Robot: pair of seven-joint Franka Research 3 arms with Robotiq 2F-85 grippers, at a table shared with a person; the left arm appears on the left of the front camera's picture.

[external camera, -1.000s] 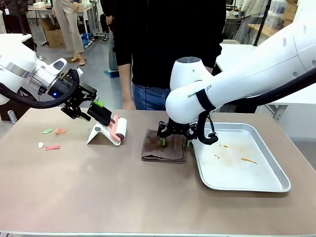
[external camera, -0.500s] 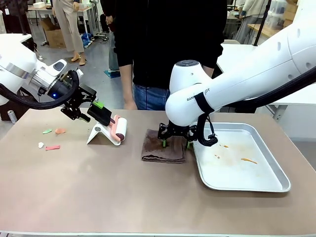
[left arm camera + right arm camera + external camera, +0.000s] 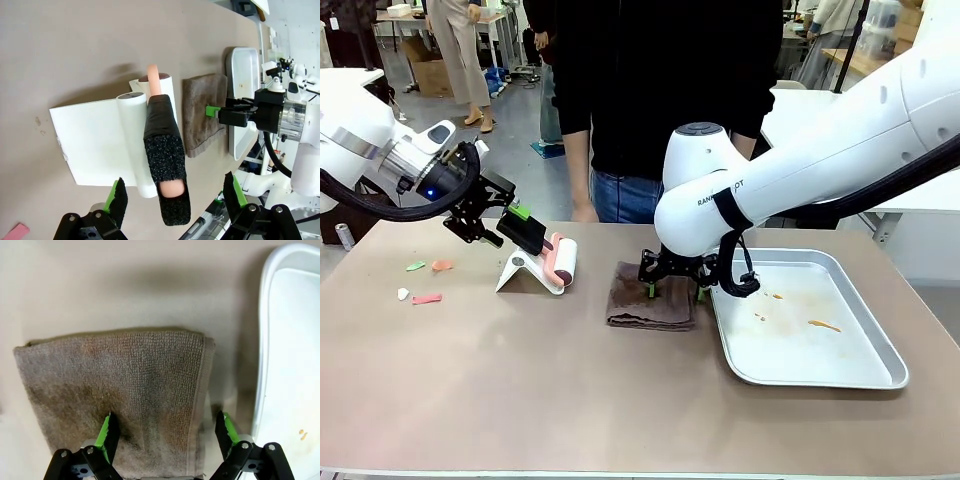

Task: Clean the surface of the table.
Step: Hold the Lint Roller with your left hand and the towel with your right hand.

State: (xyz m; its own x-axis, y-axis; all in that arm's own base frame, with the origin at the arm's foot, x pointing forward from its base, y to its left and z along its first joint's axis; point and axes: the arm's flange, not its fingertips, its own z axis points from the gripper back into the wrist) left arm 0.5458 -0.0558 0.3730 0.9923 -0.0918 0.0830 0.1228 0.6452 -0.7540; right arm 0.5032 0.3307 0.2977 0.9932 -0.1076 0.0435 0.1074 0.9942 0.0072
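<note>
Our left jaws stand open, one pad on each side of the lint roller's black foam handle [image 3: 166, 165]. The handle's long axis runs straight away from the jaws, so closing would take it across its narrow width. Our right jaws are also open and hold nothing. They are low over the brown cloth [image 3: 120, 385], with one pad above the fabric and the other just past the cloth's edge on the tray side.

Taking the cloth as our mark, the roller's white roll [image 3: 566, 262] and its white stand [image 3: 520, 272] sit near it on our left. The metal tray [image 3: 790, 350] lies just beside it on our right. The small scraps [image 3: 427, 298] lie well apart from the cloth, beyond the stand on our left. They sit on the tan desk [image 3: 570, 390], which spreads under everything, with the cloth about midway across it.

We judge the scraps to be what needs clearing. The left arm [image 3: 400, 160] is the nearer one and is already lined up on the roller. The cloth lies directly under the right jaws.
</note>
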